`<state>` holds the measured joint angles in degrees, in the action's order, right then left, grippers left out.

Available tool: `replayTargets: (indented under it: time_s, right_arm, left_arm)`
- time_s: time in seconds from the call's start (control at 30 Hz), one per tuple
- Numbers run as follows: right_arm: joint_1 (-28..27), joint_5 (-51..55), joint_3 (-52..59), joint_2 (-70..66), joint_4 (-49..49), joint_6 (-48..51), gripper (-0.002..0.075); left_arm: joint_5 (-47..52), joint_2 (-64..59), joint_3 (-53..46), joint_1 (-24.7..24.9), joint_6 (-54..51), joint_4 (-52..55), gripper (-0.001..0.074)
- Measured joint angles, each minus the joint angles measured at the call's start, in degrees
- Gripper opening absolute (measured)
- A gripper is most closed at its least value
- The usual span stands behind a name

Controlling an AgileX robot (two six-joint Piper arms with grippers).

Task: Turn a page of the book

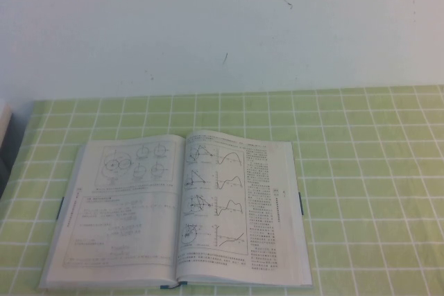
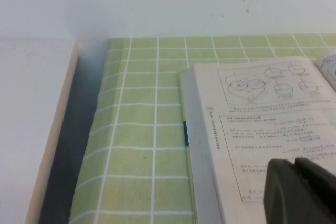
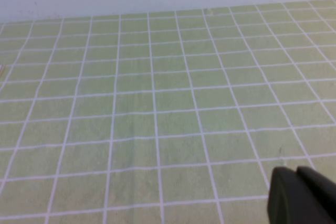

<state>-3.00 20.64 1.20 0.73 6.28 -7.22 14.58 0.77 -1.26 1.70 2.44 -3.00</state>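
The left claw [image 2: 299, 192], dark and blunt, hovers shut over the book [image 1: 177, 213], which lies open and flat on the green-checked cloth tabletop [image 1: 361, 171]. The page [image 1: 236, 199] of curve diagrams lies on its right half. The right claw [image 3: 302, 195], also closed, hangs above bare cloth.

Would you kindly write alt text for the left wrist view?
An open book lies flat on a green checked tablecloth, its left page showing circle diagrams above text. The left gripper sits dark at the picture's corner, over the page.

The large open white-paged textbook [image 1: 182, 211] lies flat on the green checked tablecloth [image 1: 368, 171]. To its right the cloth is bare; the left gripper [image 2: 300, 192] hangs over its left page, the right gripper [image 3: 302, 195] over bare cloth.
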Motion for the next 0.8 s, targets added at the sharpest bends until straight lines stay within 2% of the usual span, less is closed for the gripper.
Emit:
replayTargets:
  time_s: [0.37,0.5,0.63,0.8]
  right_arm:
    - [0.00,-0.81,0.10,0.00,0.00,0.00,-0.0003]
    - [0.00,-4.45,0.47,0.00,0.07,0.00,-0.0003]
    - [0.00,-14.17,0.47,0.00,0.12,0.00,-0.0003]
    - [0.00,-32.01,0.47,0.00,0.21,3.46,-0.0003]
  left_arm:
    - [-1.21,0.00,0.00,0.00,0.00,0.00,-0.0003]
    - [-3.57,0.00,0.00,0.00,0.00,0.00,-0.0003]
    - [-10.61,0.00,0.00,0.00,0.00,0.00,-0.0003]
    - [-24.18,0.00,0.00,0.00,0.00,0.00,-0.0003]
